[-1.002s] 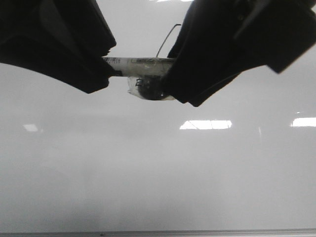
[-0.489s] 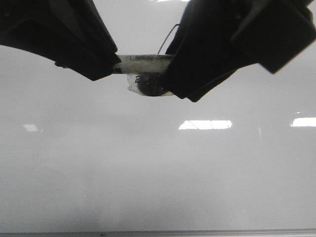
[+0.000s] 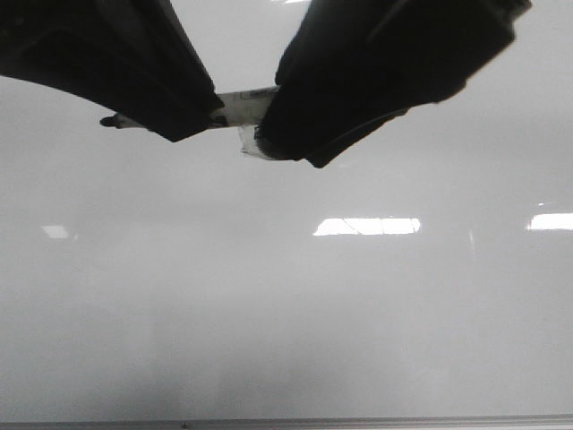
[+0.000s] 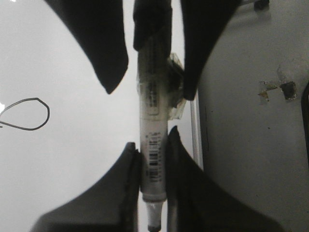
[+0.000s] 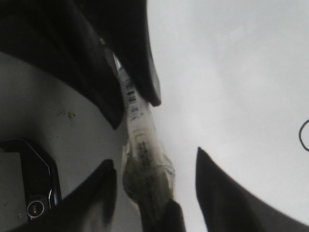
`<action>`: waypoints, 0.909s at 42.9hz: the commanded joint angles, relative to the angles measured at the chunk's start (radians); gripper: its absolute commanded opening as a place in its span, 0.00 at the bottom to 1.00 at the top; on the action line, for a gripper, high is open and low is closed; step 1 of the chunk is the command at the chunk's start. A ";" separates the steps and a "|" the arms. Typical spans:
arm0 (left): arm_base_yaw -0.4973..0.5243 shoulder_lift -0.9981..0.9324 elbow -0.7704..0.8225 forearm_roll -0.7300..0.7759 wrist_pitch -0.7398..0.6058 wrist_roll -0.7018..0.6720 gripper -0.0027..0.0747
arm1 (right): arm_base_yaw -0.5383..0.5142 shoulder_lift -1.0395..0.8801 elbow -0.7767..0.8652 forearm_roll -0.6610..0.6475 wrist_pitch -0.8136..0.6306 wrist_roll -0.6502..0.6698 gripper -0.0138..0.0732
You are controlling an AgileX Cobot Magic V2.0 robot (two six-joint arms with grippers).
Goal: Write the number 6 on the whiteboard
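Note:
The whiteboard fills the front view, glossy and grey-white. A white marker with a barcode is clamped in my left gripper, which is shut on it, and its dark tip sticks out past the fingers. My right gripper is open around the marker's taped rear end, with a gap on each side. In the front view both grippers, left and right, meet at the top over the marker. A thin black loop of the number 6 shows in the left wrist view; the front view hides it.
The board's thin metal frame edge runs along the bottom of the front view and shows beside the marker. Beyond it lies a grey scuffed table. A black device sits on that table. Light reflections glare on the board.
My right gripper has slid left along the marker, covering the taped part and the black stroke seen behind it. The marker's tip now pokes out left of the left gripper.

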 commanded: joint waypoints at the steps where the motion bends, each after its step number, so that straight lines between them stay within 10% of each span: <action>1: -0.005 -0.019 -0.035 -0.009 -0.074 -0.016 0.01 | -0.001 -0.028 -0.031 0.015 -0.084 0.007 0.74; 18: 0.126 -0.055 -0.011 -0.015 -0.092 -0.095 0.01 | -0.070 -0.140 -0.028 0.007 -0.055 0.053 0.77; 39: 0.913 -0.320 0.170 -0.237 -0.263 -0.369 0.01 | -0.429 -0.524 0.268 0.007 -0.090 0.173 0.77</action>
